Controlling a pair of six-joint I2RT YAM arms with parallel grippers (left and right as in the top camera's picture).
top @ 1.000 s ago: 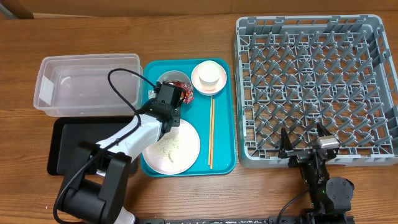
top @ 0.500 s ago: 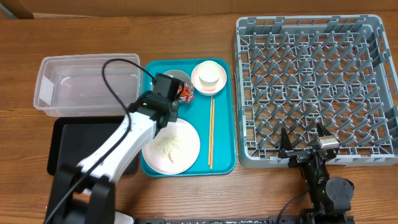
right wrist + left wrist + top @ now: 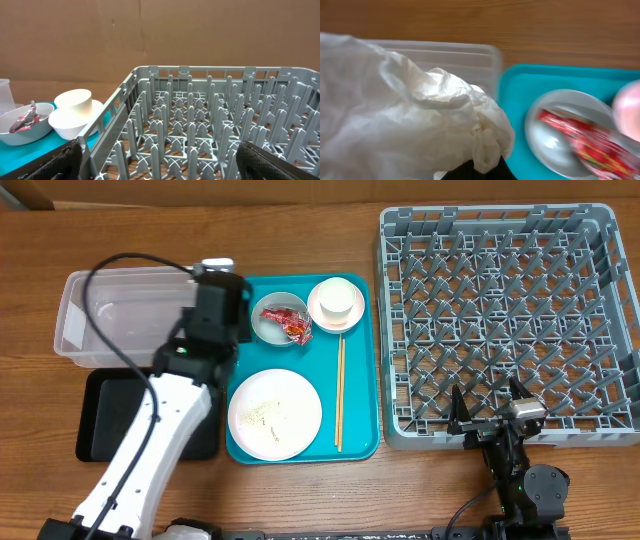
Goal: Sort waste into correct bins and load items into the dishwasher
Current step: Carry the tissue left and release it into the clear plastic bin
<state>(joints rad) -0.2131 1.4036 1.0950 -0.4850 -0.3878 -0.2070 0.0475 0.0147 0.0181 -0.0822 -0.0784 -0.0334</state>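
Observation:
In the left wrist view my left gripper (image 3: pixel 480 169) is shut on the crumpled white tissue (image 3: pixel 420 115), which fills the left of that view. Overhead, this gripper (image 3: pixel 222 305) hangs over the right end of the clear tub (image 3: pixel 75 310), beside the teal tray (image 3: pixel 358 380), and hides the tissue. The red wrapper (image 3: pixel 288 323) lies in the grey-white bowl (image 3: pixel 268 312). Rice grains (image 3: pixel 262 415) are scattered on the white plate (image 3: pixel 300 425). My right gripper (image 3: pixel 160 160) stands open at the near edge of the grey rack (image 3: pixel 505 320), holding nothing.
The black tray (image 3: pixel 110 415) lies in front of the clear tub, partly under my left arm. A white cup (image 3: pixel 336 298) on a saucer (image 3: pixel 318 312) and chopsticks (image 3: pixel 340 390) rest on the teal tray. The rack takes up the table's right side.
My left gripper closed on the tissue at the plate, then lifted and swung back and left to the clear tub's edge. The right arm has not moved.

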